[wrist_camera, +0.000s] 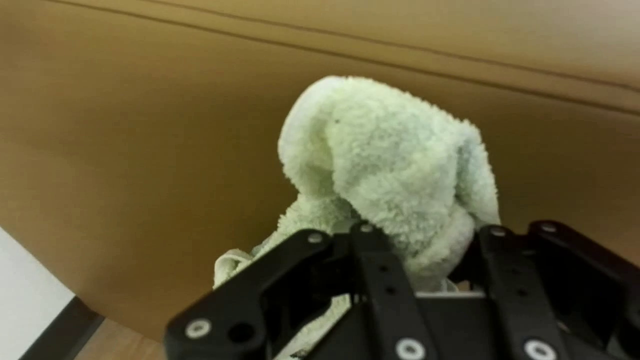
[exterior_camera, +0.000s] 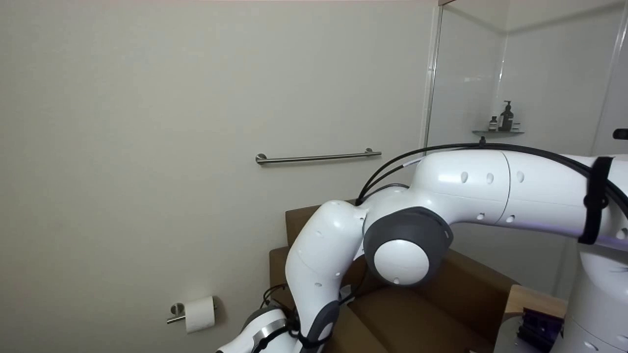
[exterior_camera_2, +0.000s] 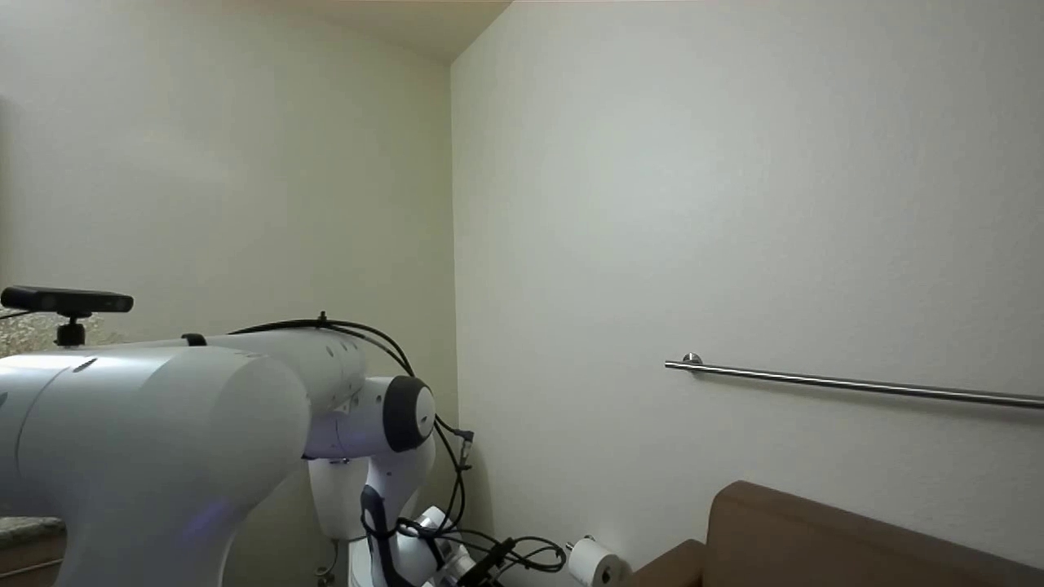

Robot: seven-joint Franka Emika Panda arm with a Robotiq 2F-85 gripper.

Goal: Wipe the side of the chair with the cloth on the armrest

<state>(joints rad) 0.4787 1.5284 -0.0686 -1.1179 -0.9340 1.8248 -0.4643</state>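
Note:
The brown chair (exterior_camera: 407,318) stands against the wall behind the arm; its back also shows in an exterior view (exterior_camera_2: 848,538). In the wrist view a brown side panel of the chair (wrist_camera: 150,165) with a seam fills most of the picture. The pale, fluffy cloth (wrist_camera: 395,150) is bunched between the fingers of my gripper (wrist_camera: 427,232), which is shut on it. Part of the cloth sticks out ahead of the fingertips, in front of the brown panel, and part hangs to the left. I cannot tell if it touches the panel. The gripper's fingers are out of sight in both exterior views.
A toilet paper roll (exterior_camera: 199,315) hangs on the wall near the wrist; it also shows in an exterior view (exterior_camera_2: 594,562). A metal towel bar (exterior_camera: 319,158) is above the chair. Loose cables (exterior_camera_2: 522,550) hang around the wrist. Wooden floor (wrist_camera: 120,340) shows lower left.

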